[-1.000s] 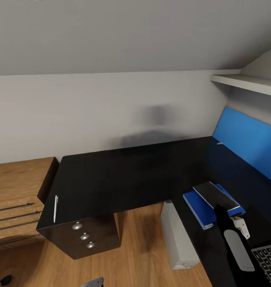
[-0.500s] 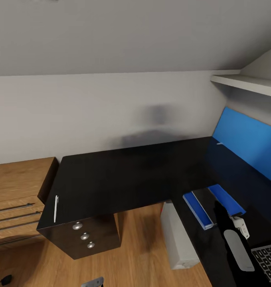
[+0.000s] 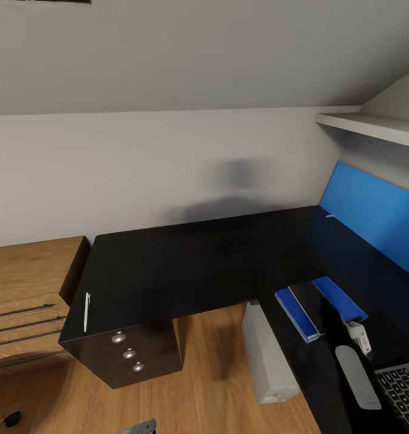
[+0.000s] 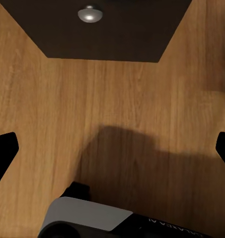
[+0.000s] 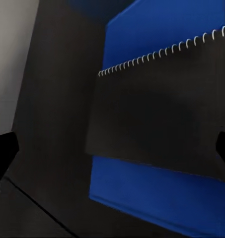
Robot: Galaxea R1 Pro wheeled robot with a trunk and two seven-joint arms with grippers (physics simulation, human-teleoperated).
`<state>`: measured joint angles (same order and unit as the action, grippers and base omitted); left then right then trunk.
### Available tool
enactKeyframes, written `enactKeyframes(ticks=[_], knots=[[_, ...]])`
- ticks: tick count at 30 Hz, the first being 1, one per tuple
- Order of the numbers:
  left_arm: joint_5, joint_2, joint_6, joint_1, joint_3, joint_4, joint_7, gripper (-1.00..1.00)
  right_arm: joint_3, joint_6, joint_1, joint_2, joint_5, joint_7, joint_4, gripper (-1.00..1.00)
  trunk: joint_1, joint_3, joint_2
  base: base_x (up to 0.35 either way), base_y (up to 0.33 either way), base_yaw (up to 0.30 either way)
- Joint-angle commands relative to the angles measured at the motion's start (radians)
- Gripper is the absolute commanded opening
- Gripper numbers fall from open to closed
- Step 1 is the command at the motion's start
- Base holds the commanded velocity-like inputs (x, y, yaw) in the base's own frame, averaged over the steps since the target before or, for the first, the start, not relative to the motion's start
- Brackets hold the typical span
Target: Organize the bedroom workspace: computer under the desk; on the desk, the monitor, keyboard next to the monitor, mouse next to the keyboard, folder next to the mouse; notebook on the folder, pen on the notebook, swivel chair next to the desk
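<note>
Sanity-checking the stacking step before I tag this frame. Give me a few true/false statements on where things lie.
1. The dark spiral-bound notebook lies on the bright blue flat folder. True.
2. The thin pale pen rests on the notebook. False: it lies alone near the far left edge of the glossy black desk, above the drawer unit.
3. The light grey-white tower computer stands on the floor beside the desk's edge. True.
4. The folder lies on the wooden floor. False: it lies on the desk top.
5. The right gripper clamps the notebook. False: its fingers are spread wide, notebook lying free beyond them.
</note>
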<state>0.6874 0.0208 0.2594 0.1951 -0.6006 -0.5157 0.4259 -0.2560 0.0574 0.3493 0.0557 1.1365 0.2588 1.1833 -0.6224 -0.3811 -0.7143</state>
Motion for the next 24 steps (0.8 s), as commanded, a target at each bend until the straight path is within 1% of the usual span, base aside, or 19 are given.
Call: enactKeyframes(ticks=[1, 2, 3, 4, 6, 7, 9, 11, 13, 14, 15, 16, 17, 18, 19, 24], knots=[[0.011, 0.000, 0.006, 0.001, -0.008, 0.000, 0.006, 1.00, 0.003, 0.006, 0.000, -0.013, 0.011, -0.020, 0.011, 1.00, 0.004, 0.002, 0.006, -0.001, 0.000, 0.000], [0.011, 0.000, 0.006, 0.001, -0.008, 0.000, 0.006, 1.00, 0.006, 0.006, 0.000, -0.025, 0.011, -0.042, 0.022, 1.00, 0.008, 0.005, 0.013, 0.000, 0.000, 0.000], [0.011, -0.001, 0.006, 0.001, -0.008, 0.000, 0.006, 1.00, 0.007, 0.007, 0.000, -0.032, 0.011, -0.051, 0.028, 1.00, 0.011, 0.008, 0.020, 0.000, 0.000, 0.000], [0.011, -0.001, 0.006, 0.001, -0.008, 0.002, 0.005, 1.00, 0.011, 0.008, 0.000, -0.047, 0.011, -0.072, 0.040, 1.00, 0.015, 0.011, 0.027, 0.000, 0.000, 0.000], [0.011, 0.000, 0.006, 0.001, -0.008, 0.004, 0.006, 1.00, 0.024, 0.008, 0.000, -0.060, 0.010, -0.084, 0.045, 1.00, 0.023, 0.018, 0.041, 0.000, 0.000, 0.031], [0.011, 0.000, 0.006, 0.001, -0.009, 0.004, 0.006, 1.00, 0.037, 0.009, 0.000, -0.064, 0.009, -0.086, 0.045, 1.00, 0.027, 0.021, 0.048, 0.000, 0.000, 0.130], [0.011, 0.000, 0.006, 0.001, -0.009, 0.005, 0.006, 1.00, 0.082, 0.010, 0.000, -0.068, 0.008, -0.088, 0.038, 1.00, 0.034, 0.027, 0.062, 0.000, 0.000, 0.200], [0.011, 0.001, 0.006, 0.001, -0.010, 0.005, 0.006, 1.00, 0.142, 0.015, 0.000, -0.070, 0.005, -0.088, 0.012, 1.00, 0.042, 0.033, 0.076, 0.000, 0.000, 0.245], [0.011, 0.001, 0.006, 0.001, -0.010, 0.005, 0.006, 1.00, 0.211, 0.025, 0.000, -0.071, 0.001, -0.087, -0.030, 1.00, 0.050, 0.040, 0.090, 0.000, 0.000, 0.264], [0.011, 0.001, 0.006, 0.001, -0.010, 0.005, 0.007, 1.00, 0.229, 0.027, 0.000, -0.071, -0.003, -0.087, -0.041, 1.00, 0.054, 0.043, 0.097, 0.000, 0.000, 0.269], [0.011, 0.001, 0.006, 0.001, -0.010, 0.005, 0.007, 1.00, 0.248, 0.032, 0.001, -0.072, -0.007, -0.086, -0.051, 1.00, 0.057, 0.046, 0.104, 0.000, 0.000, 0.271], [0.011, 0.001, 0.006, 0.001, -0.010, 0.005, 0.007, 1.00, 0.279, 0.043, 0.001, -0.072, -0.019, -0.086, -0.068, 1.00, 0.061, 0.049, 0.111, 0.000, 0.000, 0.274], [0.011, 0.001, 0.006, 0.001, -0.010, 0.005, 0.007, 1.00, 0.302, 0.060, 0.001, -0.072, -0.031, -0.085, -0.080, 1.00, 0.061, 0.049, 0.111, 0.000, 0.000, 0.275], [0.011, 0.001, 0.006, 0.001, -0.010, 0.005, 0.007, 1.00, 0.311, 0.068, 0.001, -0.072, -0.036, -0.085, -0.084, 1.00, 0.061, 0.049, 0.111, 0.000, 0.000, 0.276], [0.011, 0.001, 0.006, 0.001, -0.010, 0.005, 0.007, 1.00, 0.328, 0.088, 0.001, -0.071, -0.047, -0.086, -0.089, 1.00, 0.061, 0.049, 0.111, 0.000, 0.000, 0.180], [0.011, 0.001, 0.006, 0.001, -0.009, 0.005, 0.007, 1.00, 0.343, 0.100, 0.000, -0.069, -0.055, -0.095, -0.073, 1.00, 0.061, 0.049, 0.111, 0.000, 0.000, 0.088]])
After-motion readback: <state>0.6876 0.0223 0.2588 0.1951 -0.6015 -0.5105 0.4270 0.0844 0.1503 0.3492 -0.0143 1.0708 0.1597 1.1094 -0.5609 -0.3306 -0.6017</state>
